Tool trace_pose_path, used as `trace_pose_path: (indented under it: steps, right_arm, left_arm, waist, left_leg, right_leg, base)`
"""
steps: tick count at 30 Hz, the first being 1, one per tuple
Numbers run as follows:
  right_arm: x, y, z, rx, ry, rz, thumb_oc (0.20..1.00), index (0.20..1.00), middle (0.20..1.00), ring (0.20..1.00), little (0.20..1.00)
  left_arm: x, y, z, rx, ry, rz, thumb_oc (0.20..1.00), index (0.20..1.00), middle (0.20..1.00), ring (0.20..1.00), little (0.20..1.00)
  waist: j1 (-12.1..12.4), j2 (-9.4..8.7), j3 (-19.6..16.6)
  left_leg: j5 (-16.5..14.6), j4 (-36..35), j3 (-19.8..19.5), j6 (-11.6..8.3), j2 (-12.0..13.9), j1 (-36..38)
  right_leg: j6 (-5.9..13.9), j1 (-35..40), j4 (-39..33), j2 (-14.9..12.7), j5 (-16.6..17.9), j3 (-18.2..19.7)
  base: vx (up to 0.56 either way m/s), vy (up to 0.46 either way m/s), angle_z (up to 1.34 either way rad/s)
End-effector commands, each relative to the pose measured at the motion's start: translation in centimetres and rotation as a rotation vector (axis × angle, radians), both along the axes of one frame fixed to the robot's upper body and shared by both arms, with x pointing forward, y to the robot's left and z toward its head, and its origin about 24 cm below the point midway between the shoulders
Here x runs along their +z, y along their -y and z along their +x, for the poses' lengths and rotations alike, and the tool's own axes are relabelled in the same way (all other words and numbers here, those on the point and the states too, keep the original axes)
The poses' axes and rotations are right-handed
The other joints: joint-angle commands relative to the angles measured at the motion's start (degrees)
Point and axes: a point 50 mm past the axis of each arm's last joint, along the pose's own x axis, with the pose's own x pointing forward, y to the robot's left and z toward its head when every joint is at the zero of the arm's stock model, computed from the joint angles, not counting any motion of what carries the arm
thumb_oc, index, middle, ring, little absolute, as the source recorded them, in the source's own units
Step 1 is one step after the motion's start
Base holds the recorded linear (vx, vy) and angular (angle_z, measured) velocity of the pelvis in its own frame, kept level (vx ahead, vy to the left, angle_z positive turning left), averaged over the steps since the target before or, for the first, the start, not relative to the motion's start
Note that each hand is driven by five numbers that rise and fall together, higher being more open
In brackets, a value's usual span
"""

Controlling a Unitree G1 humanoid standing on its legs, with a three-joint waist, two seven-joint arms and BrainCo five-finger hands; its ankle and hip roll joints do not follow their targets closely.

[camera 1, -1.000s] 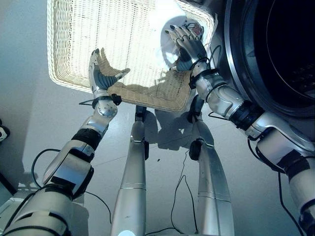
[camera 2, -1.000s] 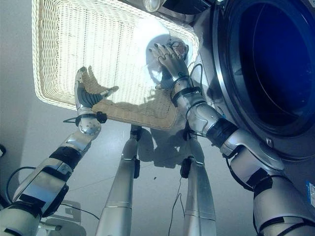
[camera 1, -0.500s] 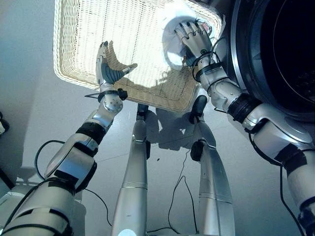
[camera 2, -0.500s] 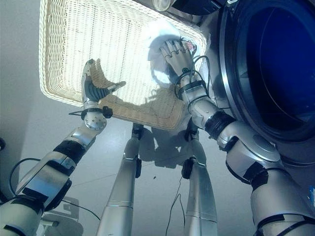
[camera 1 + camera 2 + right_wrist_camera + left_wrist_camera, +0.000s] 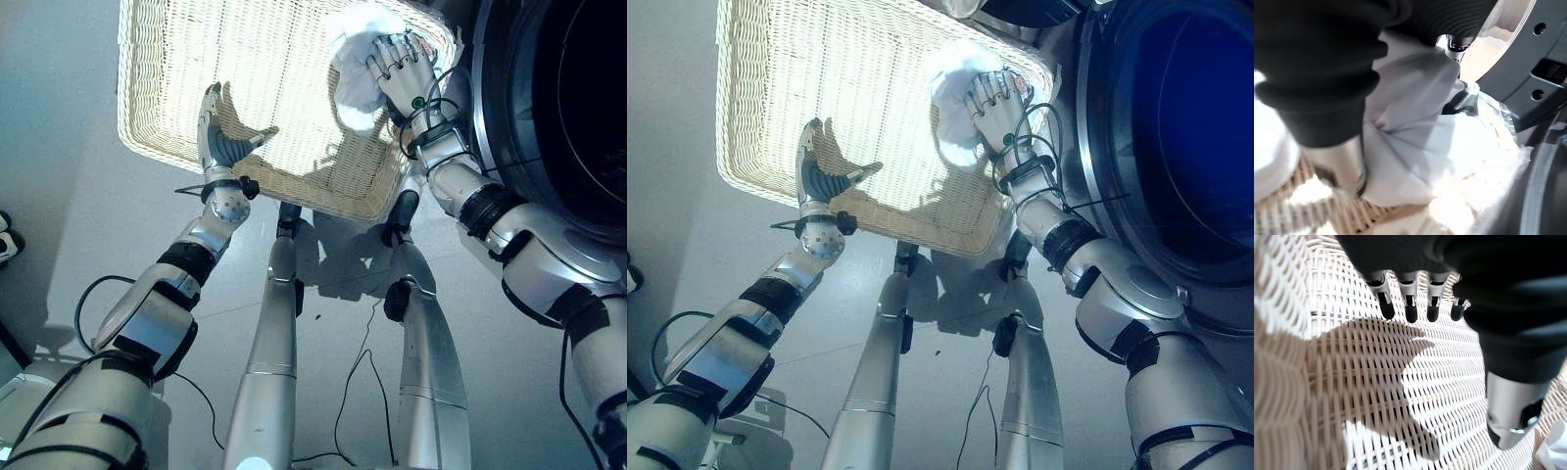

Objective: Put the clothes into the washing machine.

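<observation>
while the left robot hand (image 5: 217, 147) hangs open, the right robot hand (image 5: 404, 69) clutches white cloth (image 5: 358, 83) in the basket (image 5: 157, 98).

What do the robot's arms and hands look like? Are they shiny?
Yes, shiny! Both arms are silver-grey tubes with black bands at the joints. The left hand and the right hand have silver fingers with dark tips, like painted nails. A dark ribbed cover, like a sock, wraps each palm and thumb base. Thin black cables loop beside the wrists.
</observation>
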Motion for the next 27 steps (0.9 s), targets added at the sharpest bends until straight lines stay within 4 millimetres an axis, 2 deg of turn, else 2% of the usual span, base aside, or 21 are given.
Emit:
trace_pose_path:
  steps: [1,9,13,15,17,18,19,20,23,27]
  right_arm:
    - [0.0,6.3,0.3,-0.260,-0.006,0.037,0.200,0.200,0.200,0.200,0.200]
    - [-0.5,7.3,0.2,-0.284,-0.012,0.021,0.200,0.200,0.200,0.200,0.200]
    - [-1.0,7.8,0.4,-0.262,-0.064,0.102,0.200,0.200,0.200,0.200,0.200]
    - [-1.6,7.8,0.7,-0.228,-0.141,0.211,0.200,0.200,0.200,0.200,0.200]
    - [-3.1,7.6,1.0,-0.094,-0.263,0.524,0.200,0.200,0.200,0.200,0.200]
    - [-3.1,7.6,1.0,-0.094,-0.263,0.524,0.200,0.200,0.200,0.200,0.200]
    - [-3.5,6.2,1.1,0.117,-0.321,0.909,0.200,0.200,0.200,0.200,0.200]
    - [-3.5,6.0,1.1,0.153,-0.326,0.973,0.200,0.200,0.200,0.200,0.200]
    - [-3.3,3.6,0.6,0.417,-0.354,1.301,0.200,0.200,0.200,0.200,0.200]
    - [-3.2,2.5,-0.1,0.572,-0.362,1.444,0.200,0.200,0.200,0.200,0.200]
  left_arm:
    - [1.0,0.6,-0.2,-0.010,0.070,-0.103,1.000,1.000,1.000,1.000,1.000]
    - [0.4,0.5,-0.3,-0.009,0.073,-0.143,1.000,1.000,1.000,1.000,1.000]
    - [0.4,0.5,-0.3,-0.014,0.071,-0.151,1.000,1.000,1.000,1.000,1.000]
    - [0.4,0.5,-0.3,-0.016,0.071,-0.152,1.000,1.000,1.000,1.000,1.000]
    - [0.3,0.8,-0.3,-0.018,0.068,-0.157,1.000,1.000,1.000,1.000,1.000]
    - [0.3,0.8,-0.3,-0.018,0.068,-0.157,1.000,1.000,1.000,1.000,1.000]
    - [0.4,0.8,-0.3,-0.022,0.065,-0.158,1.000,1.000,1.000,1.000,1.000]
    - [0.4,0.8,-0.3,-0.022,0.064,-0.158,1.000,1.000,1.000,1.000,1.000]
    - [0.1,0.1,-0.6,-0.011,0.064,-0.164,1.000,1.000,1.000,1.000,1.000]
    - [-0.1,-0.3,-0.8,0.003,0.066,-0.174,1.000,1.000,1.000,1.000,1.000]
  waist:
    - [-2.14,5.05,-0.49]
    - [-2.52,5.54,-0.49]
    - [-2.54,5.66,-0.49]
    - [-2.50,5.71,-0.49]
    - [-2.58,5.72,-0.49]
    - [-2.58,5.72,-0.49]
    - [-2.56,5.74,-0.49]
    - [-2.54,5.72,-0.49]
    - [-2.87,5.31,-0.49]
    - [-3.42,4.88,-0.49]
  left_leg:
    - [2.83,-2.04,4.39,7.87,-8.62,-1.10]
    - [2.72,-1.76,5.01,8.06,-8.66,-1.32]
    - [2.78,-1.87,5.05,8.11,-8.70,-1.15]
    - [2.69,-1.77,5.06,8.12,-8.76,-1.18]
    - [2.98,-1.90,5.07,8.07,-8.59,-1.21]
    - [2.98,-1.90,5.07,8.07,-8.59,-1.21]
    - [2.94,-1.90,4.97,7.92,-8.61,-1.12]
    - [2.92,-1.94,4.95,7.90,-8.63,-1.05]
    - [2.52,-1.56,4.95,7.76,-8.66,-1.16]
    - [2.44,-1.74,5.34,7.57,-8.23,-0.93]
  right_leg:
    - [5.11,1.38,-0.34,5.84,0.25,-5.21]
    - [4.82,1.16,-0.67,6.07,0.30,-4.70]
    - [4.77,1.30,-0.87,6.05,0.38,-4.63]
    - [4.78,1.34,-0.95,5.97,0.38,-4.66]
    - [4.58,1.17,-0.72,5.93,0.48,-4.71]
    - [4.58,1.17,-0.72,5.93,0.48,-4.71]
    - [4.43,1.08,-0.53,5.95,0.29,-4.57]
    - [4.42,1.10,-0.49,5.97,0.24,-4.56]
    - [4.43,0.83,-0.17,5.95,0.03,-4.54]
    - [4.46,0.74,0.03,6.06,-0.08,-4.35]
  base:
    - [0.00,0.000,0.00]
    - [0.01,0.025,0.00]
    - [0.00,0.000,0.00]
    - [0.00,0.000,0.00]
    - [0.00,0.000,0.00]
    - [0.00,0.000,0.00]
    - [0.00,0.000,0.00]
    - [0.00,0.000,0.00]
    - [0.00,0.000,0.00]
    - [0.00,0.000,0.00]
